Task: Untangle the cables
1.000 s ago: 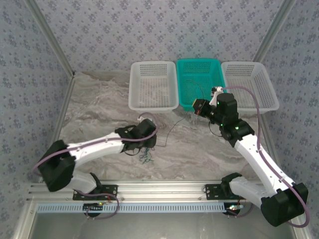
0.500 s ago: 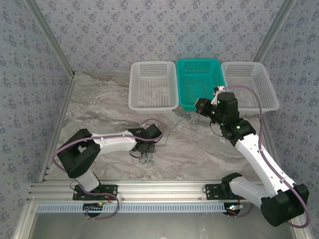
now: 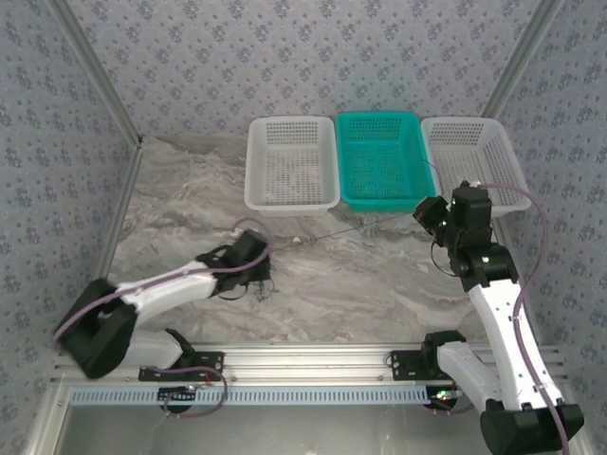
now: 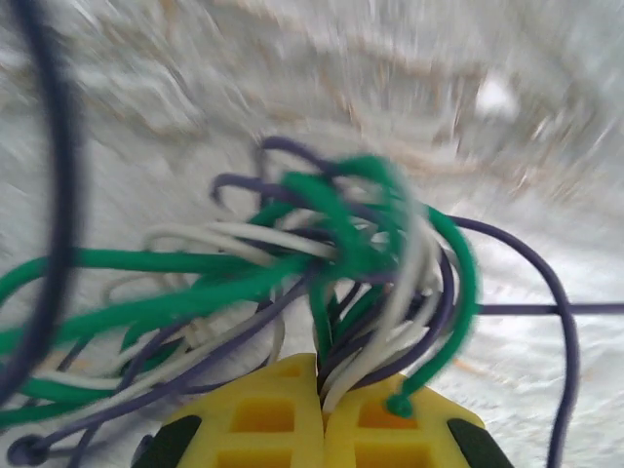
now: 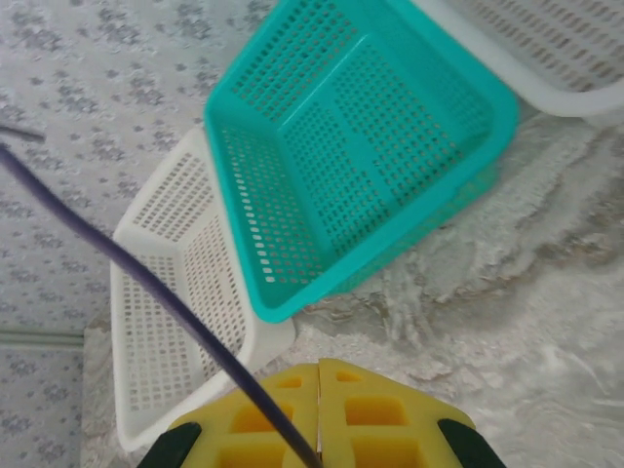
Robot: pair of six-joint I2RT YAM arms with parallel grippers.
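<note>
While the left hand (image 4: pixel 322 369) clamps the tangled cables (image 4: pixel 343 244), the right hand (image 5: pixel 319 369) is closed on one dark cable (image 5: pixel 146 283).

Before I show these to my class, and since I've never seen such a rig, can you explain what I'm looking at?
Two robot arms are bolted at the near edge of a marble-patterned table. The wide picture looks down from above and behind them; the close-ups come from a camera on each wrist. At the far edge sit a white basket, a teal basket and a second white basket. The left end effector is shut on a tangle of green, white and dark cables. The right end effector is shut on one dark cable, stretched taut across the table.
</note>
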